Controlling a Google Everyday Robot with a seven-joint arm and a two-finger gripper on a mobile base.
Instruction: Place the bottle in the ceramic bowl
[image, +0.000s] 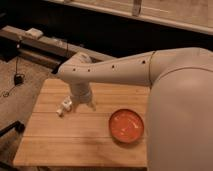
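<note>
The ceramic bowl (126, 125) is a round, shallow, glossy orange-red dish on the right part of the wooden table (60, 145). The bottle (64, 106) is a small whitish object lying on the table at the left, just beside the arm's wrist. My gripper (84, 104) hangs down from the white arm over the table's middle-left, right next to the bottle and well left of the bowl. The wrist hides most of it.
The big white arm (150, 75) crosses the view from the right and covers the table's right edge. Behind the table runs a low dark shelf with a pale box (35, 33). A black cable and plug (18, 79) lie on the floor at left.
</note>
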